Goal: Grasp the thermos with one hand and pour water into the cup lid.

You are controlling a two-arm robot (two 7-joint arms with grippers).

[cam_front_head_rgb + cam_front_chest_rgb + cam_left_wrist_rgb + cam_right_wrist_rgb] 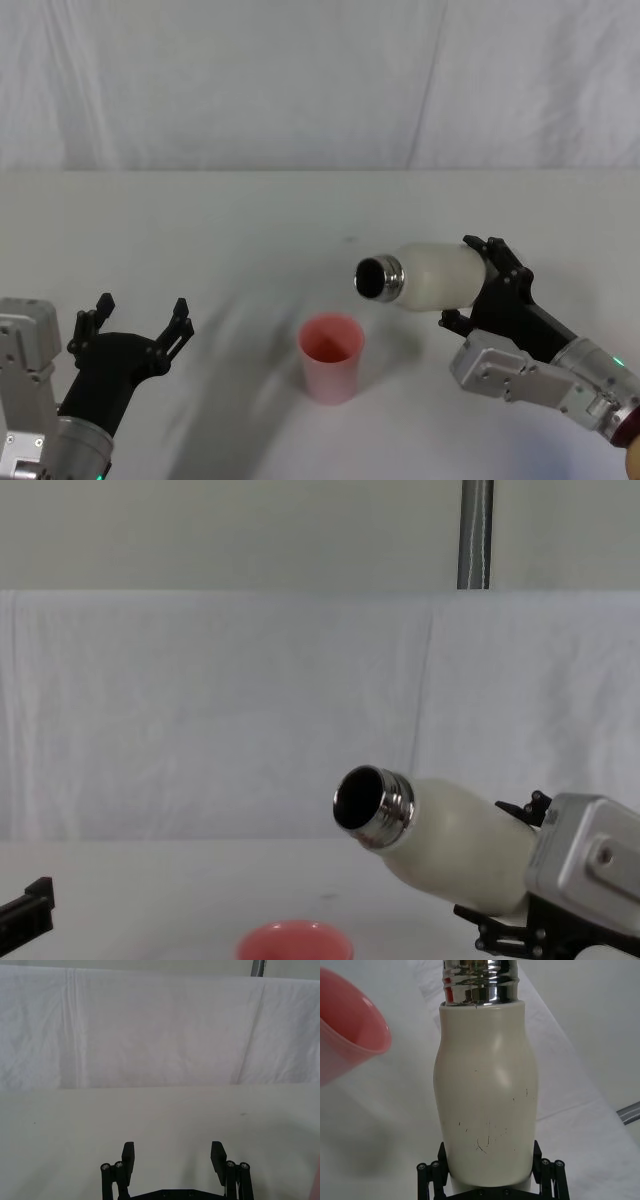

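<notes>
Thermos [430, 277], cream-white and matte with a shiny threaded steel neck, hangs tilted above the table [250, 220], its open mouth above and just right of the cup lid [331, 357]. The right gripper [476, 282] clamps its fingers [546, 1176] around the lower body. The smooth pink cup stands upright near the table's front edge. The left gripper [140, 312] hovers at the front left, fingers [128, 1156] spread wide, holding nothing. A wrinkled white cloth [200, 710] hangs behind.
</notes>
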